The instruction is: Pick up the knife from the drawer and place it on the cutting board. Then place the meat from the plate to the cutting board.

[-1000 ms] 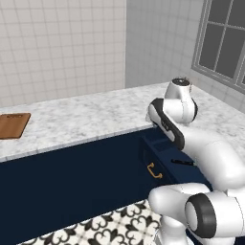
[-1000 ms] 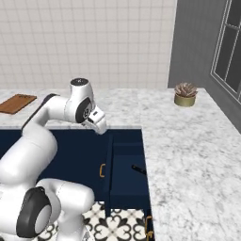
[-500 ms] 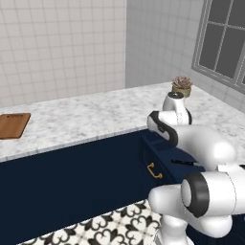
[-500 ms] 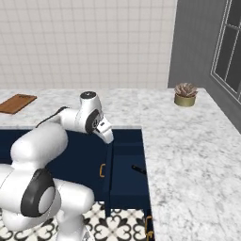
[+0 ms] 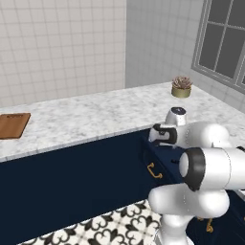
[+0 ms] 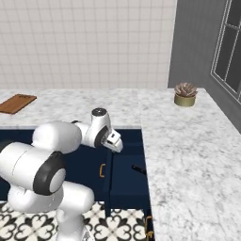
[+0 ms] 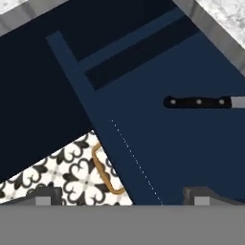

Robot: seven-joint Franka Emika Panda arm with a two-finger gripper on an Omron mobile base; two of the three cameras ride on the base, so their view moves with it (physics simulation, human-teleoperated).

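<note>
Down in the open drawer (image 7: 191,153), the knife (image 7: 203,102) lies flat at the right of the hand view, black handle pointing left. The gripper (image 7: 122,197) hangs above with its tips wide apart, holding nothing. The cutting board (image 5: 13,126) sits far left on the counter (image 5: 95,112).
</note>
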